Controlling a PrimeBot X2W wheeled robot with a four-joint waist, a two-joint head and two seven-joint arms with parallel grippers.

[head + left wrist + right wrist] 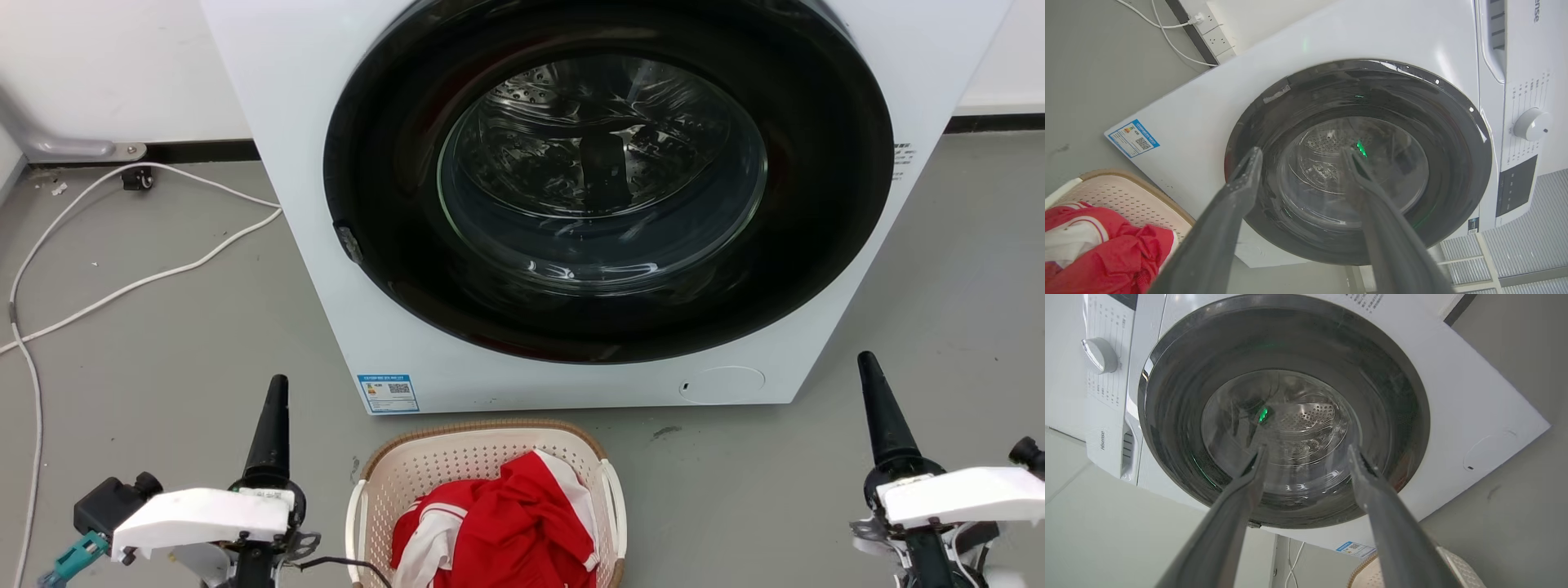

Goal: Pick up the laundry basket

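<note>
Sitting between both arms: laundry basket (457, 459).

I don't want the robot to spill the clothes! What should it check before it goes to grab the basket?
1. Left gripper, jaws apart: ok.
2. Right gripper, jaws apart: ok.
3. Laundry basket upright on the floor, between the two arms: ok.
4. Left handle and right handle not covered by cloth: ok.
5. Red clothes all inside the basket: cannot tell, its near edge is cut off in the head view.
6. Grippers aimed at the handles: not ok, both point at the washing machine.
</note>
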